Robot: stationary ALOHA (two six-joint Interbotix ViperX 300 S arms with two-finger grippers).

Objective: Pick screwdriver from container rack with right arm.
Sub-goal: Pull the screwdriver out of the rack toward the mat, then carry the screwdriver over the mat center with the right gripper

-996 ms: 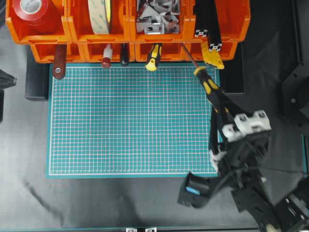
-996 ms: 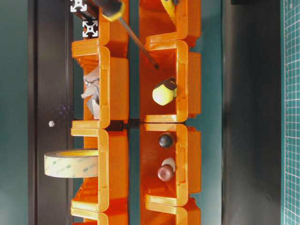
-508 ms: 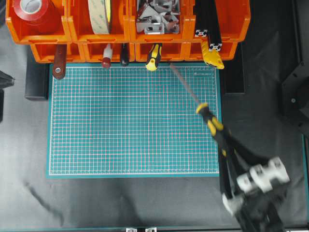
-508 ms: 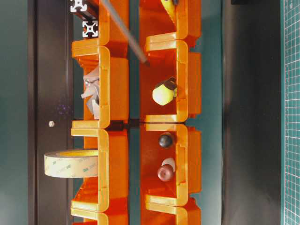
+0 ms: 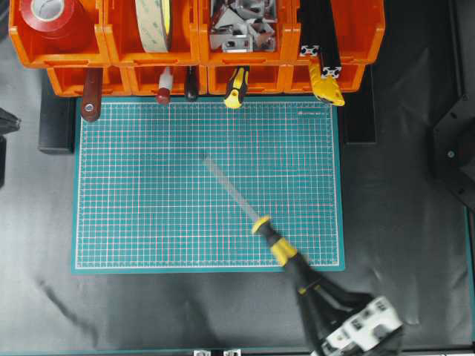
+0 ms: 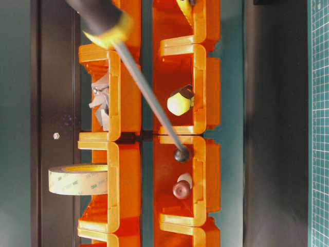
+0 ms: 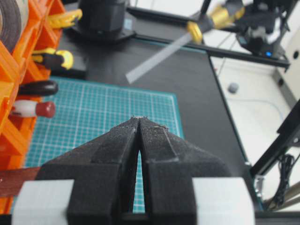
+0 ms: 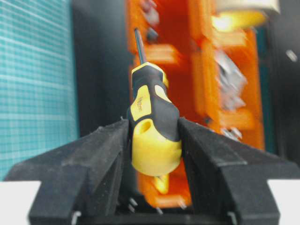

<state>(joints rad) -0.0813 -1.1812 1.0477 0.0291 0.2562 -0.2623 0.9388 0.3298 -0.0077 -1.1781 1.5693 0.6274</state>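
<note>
The right end effector (image 8: 152,140) was pinching the screwdriver (image 5: 278,248) by its handle, clear of the container rack (image 5: 200,70). Grip should remain firm during retraction, shaft kept level.

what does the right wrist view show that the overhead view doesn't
Only the right wrist view shows the grip up close: the right gripper with its fingers pressed against both sides of the handle. Only the overhead view shows the whole layout: the red tape roll, the smaller yellow-and-black handle in the lower row, and the shaft stretched over the middle of the green mat. Both show the screwdriver, clear of the container rack.
</note>
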